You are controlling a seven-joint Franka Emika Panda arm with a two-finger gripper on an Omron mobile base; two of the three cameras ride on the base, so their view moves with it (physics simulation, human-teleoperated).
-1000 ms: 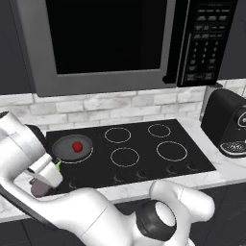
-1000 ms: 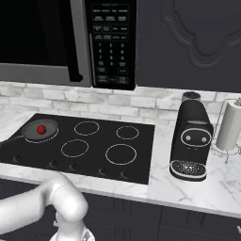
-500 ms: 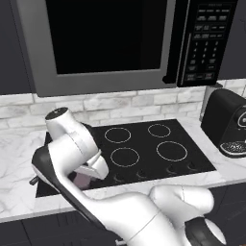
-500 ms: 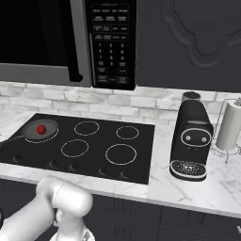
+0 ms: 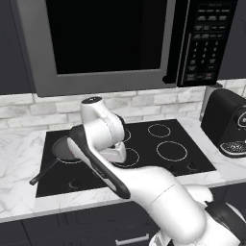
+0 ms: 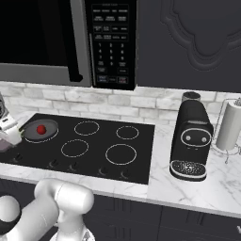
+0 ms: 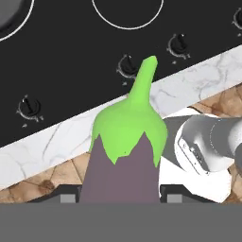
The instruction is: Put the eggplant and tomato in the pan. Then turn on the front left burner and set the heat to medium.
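My gripper (image 7: pixel 120 189) is shut on the eggplant (image 7: pixel 124 142), whose dark purple body and green stem cap point at the cooktop's front edge in the hand view. From the right base view the eggplant (image 6: pixel 4 144) hangs at the far left, just in front of and left of the pan (image 6: pixel 33 127). The dark grey pan sits on the front left burner (image 6: pixel 29 138), a large white ring, and holds the red tomato (image 6: pixel 41 129). From the left base, my arm covers most of the pan (image 5: pixel 61 148); its black handle (image 5: pixel 45 172) points toward the front left.
A row of knobs (image 7: pixel 128 66) runs along the front of the black cooktop (image 6: pixel 94 160). A microwave (image 6: pixel 70 37) hangs above it. On the right stand a black coffee machine (image 6: pixel 190 141) and a paper towel roll (image 6: pixel 230 124). Marble counter (image 5: pixel 19 158) lies to the left.
My arm has swung up from low at the front left to over the cooktop's left side, still holding the eggplant. The tomato and pan have not moved.
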